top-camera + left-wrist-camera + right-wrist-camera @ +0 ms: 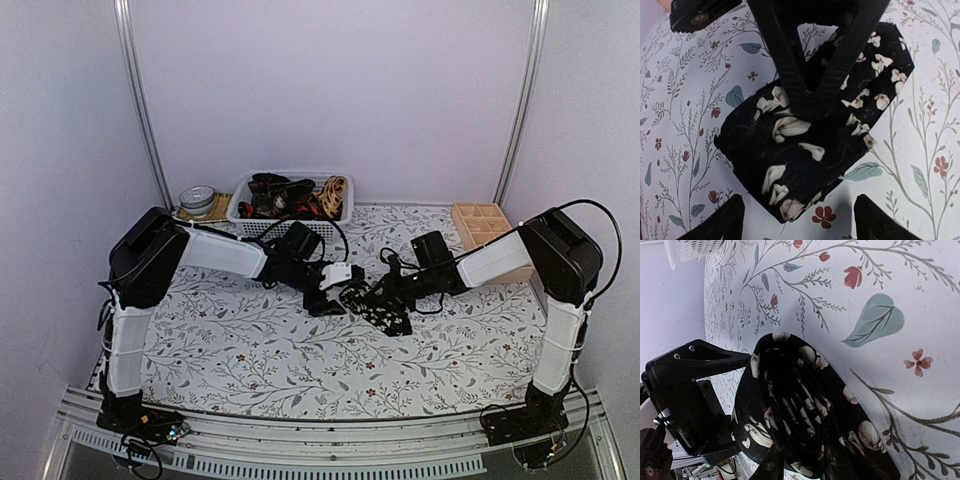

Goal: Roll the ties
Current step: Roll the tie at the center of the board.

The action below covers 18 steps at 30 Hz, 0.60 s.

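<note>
Partly rolled, the black floral tie (790,165) lies on the flowered cloth (685,125), at the centre of the overhead view. The right gripper (807,107) pinches its folds from the top of the left wrist view. The left gripper (797,225) hangs at the bottom edge, fingers spread wide. Should that pinch slip, the loose coil could spring open or skew. How much of the tie is unrolled is hidden under the right gripper, whose fingers its own camera barely shows.

The tie (790,165) is matt cloth, the tabletop (920,100) a smooth printed covering, the basket (250,222) white plastic, the box (480,225) beside it wood.
</note>
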Each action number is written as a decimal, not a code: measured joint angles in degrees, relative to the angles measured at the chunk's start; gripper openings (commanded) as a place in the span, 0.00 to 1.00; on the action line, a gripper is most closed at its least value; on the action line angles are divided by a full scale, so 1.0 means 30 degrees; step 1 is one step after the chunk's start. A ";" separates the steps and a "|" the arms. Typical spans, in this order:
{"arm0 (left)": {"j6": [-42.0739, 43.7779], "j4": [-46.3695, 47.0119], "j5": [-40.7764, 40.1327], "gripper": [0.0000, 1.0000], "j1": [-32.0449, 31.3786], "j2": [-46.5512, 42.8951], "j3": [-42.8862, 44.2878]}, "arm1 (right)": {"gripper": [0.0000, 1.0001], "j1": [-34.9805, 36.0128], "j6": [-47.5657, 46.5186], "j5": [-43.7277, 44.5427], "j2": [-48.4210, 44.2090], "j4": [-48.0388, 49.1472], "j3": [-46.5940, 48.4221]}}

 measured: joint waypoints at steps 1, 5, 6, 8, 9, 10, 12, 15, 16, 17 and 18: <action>-0.0073 0.0146 0.0160 0.72 0.0015 0.0000 -0.0007 | 0.26 0.0000 0.0000 0.0000 0.0000 0.0000 0.0000; -0.0430 0.0525 0.0736 0.62 0.0138 0.0000 -0.0007 | 0.26 0.0000 -0.0007 0.0000 0.0000 -0.0007 0.0000; -0.0568 0.0576 0.0823 0.57 0.0153 0.0015 -0.0007 | 0.26 0.0000 -0.0007 0.0000 0.0000 -0.0007 0.0000; -0.0823 0.0685 0.0903 0.53 0.0189 0.0066 0.0000 | 0.26 0.0000 -0.0007 0.0000 0.0000 -0.0015 0.0015; -0.0860 0.0743 0.0925 0.52 0.0211 0.0146 0.0036 | 0.26 0.0000 0.0000 0.0000 0.0000 -0.0029 0.0022; -0.0896 0.0787 0.0918 0.49 0.0219 0.0233 0.0087 | 0.26 0.0000 0.0000 0.0000 0.0000 -0.0029 0.0029; -0.1093 0.0831 0.0831 0.45 0.0248 0.0510 0.0299 | 0.26 0.0000 0.0000 0.0000 0.0000 -0.0036 0.0036; -0.1304 0.0838 0.0648 0.36 0.0255 0.0699 0.0401 | 0.26 0.0000 0.0000 0.0000 0.0000 -0.0102 0.0095; -0.1406 0.0845 0.0554 0.34 0.0255 0.0699 0.0401 | 0.25 0.0007 0.0000 0.0000 0.0000 -0.0124 0.0102; -0.1515 0.0852 0.0488 0.30 0.0255 0.0707 0.0408 | 0.26 0.0007 0.0000 0.0000 0.0000 -0.0138 0.0102; -0.1603 0.0860 0.0372 0.28 0.0255 0.0707 0.0423 | 0.26 0.0007 0.0000 0.0000 0.0000 -0.0160 0.0102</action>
